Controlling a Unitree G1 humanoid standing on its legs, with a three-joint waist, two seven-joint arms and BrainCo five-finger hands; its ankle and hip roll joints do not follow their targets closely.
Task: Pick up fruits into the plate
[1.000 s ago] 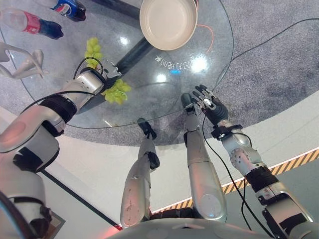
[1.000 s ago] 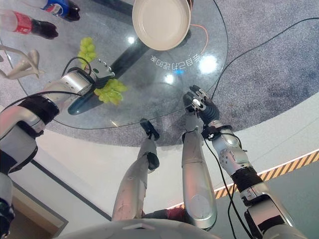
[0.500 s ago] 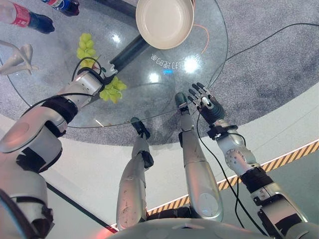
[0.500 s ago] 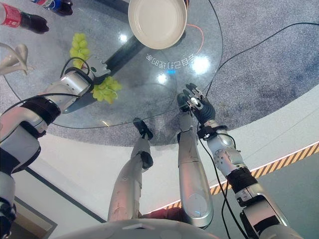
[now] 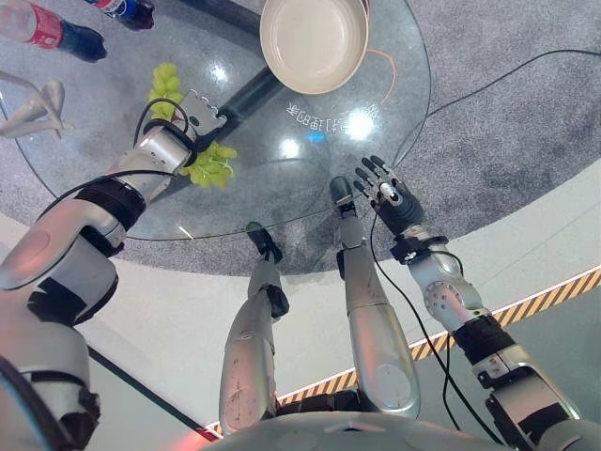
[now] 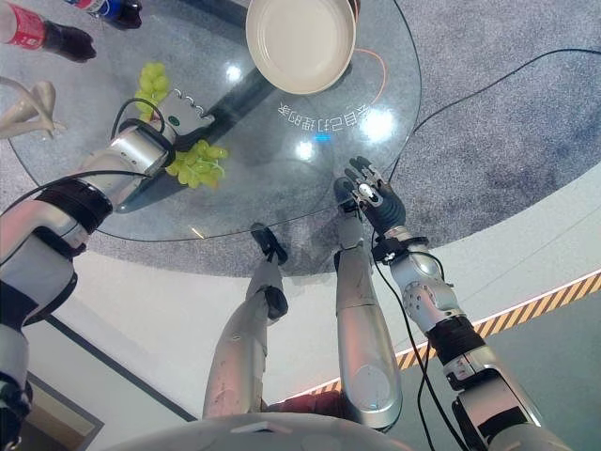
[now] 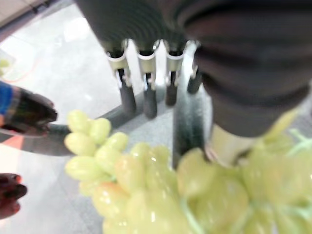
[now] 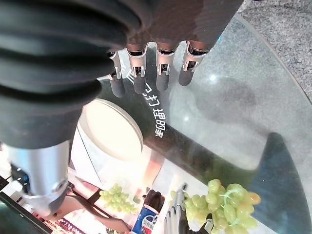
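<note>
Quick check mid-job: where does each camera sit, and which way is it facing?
Left and right eye views: on the head, looking down at the glass table, plate, both arms.
Left wrist view: behind the left hand, facing the near grapes close up.
Right wrist view: behind the right hand, facing across the table.
Shared: all show the near grapes; the right wrist and eye views share the plate.

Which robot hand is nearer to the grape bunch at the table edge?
Left. The left robot hand is directly at the grape bunch; the right robot hand hovers open at the near right edge of the glass table.
</note>
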